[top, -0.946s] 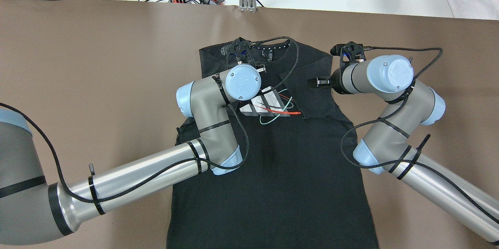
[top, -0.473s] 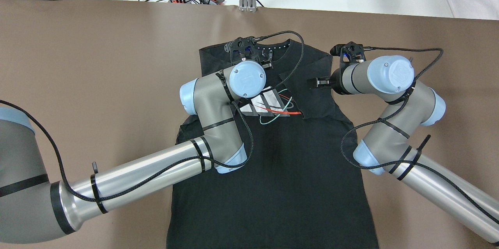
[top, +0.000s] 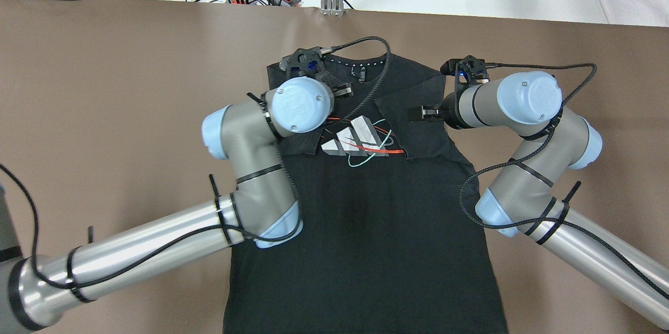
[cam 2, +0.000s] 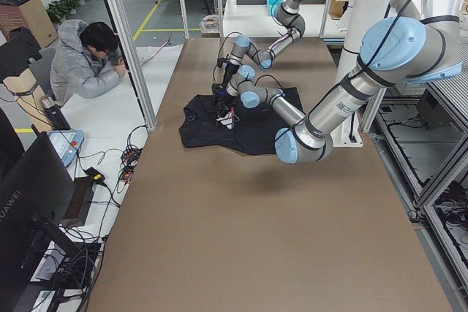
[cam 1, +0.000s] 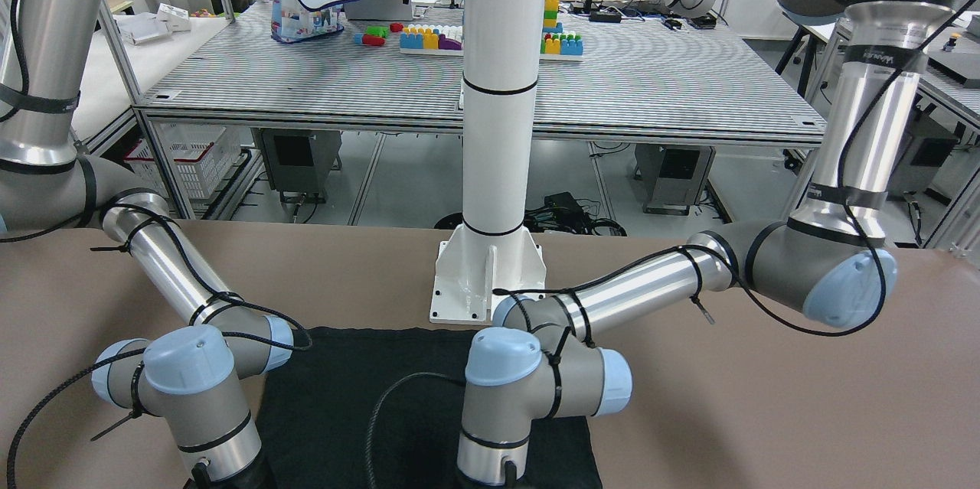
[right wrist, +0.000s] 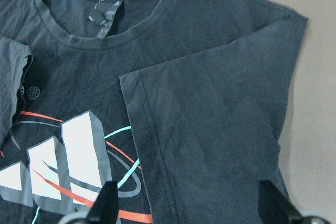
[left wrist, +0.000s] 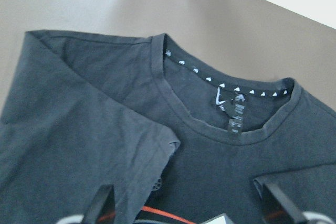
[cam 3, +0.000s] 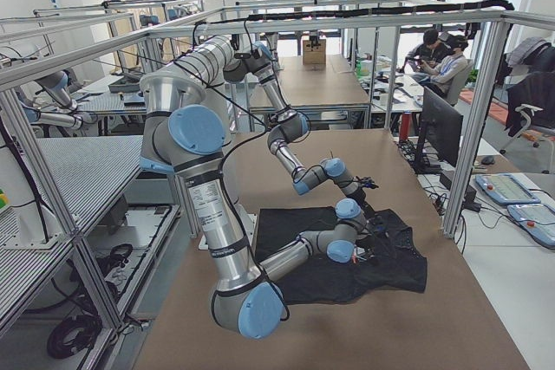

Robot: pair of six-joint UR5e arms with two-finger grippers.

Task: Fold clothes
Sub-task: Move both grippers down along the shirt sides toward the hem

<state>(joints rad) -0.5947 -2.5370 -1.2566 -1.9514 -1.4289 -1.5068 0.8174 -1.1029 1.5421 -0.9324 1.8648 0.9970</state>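
black T-shirt (top: 366, 229) flat on table (top: 130, 88), sleeves (right wrist: 210, 119) folded inward | left gripper (left wrist: 186, 208) spread, probably clear of cloth | right gripper (right wrist: 186, 208) spread above one sleeve

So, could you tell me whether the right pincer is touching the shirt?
No: right wrist view shows the open right pincer over the shirt, not touching it.

HUAWEI stands in pale letters on the back of the dark monitor (cam 2: 29, 202) off to my left. The neck tag (left wrist: 237, 114) of the black shirt (top: 366, 219) before me bears print too blurred for me to read
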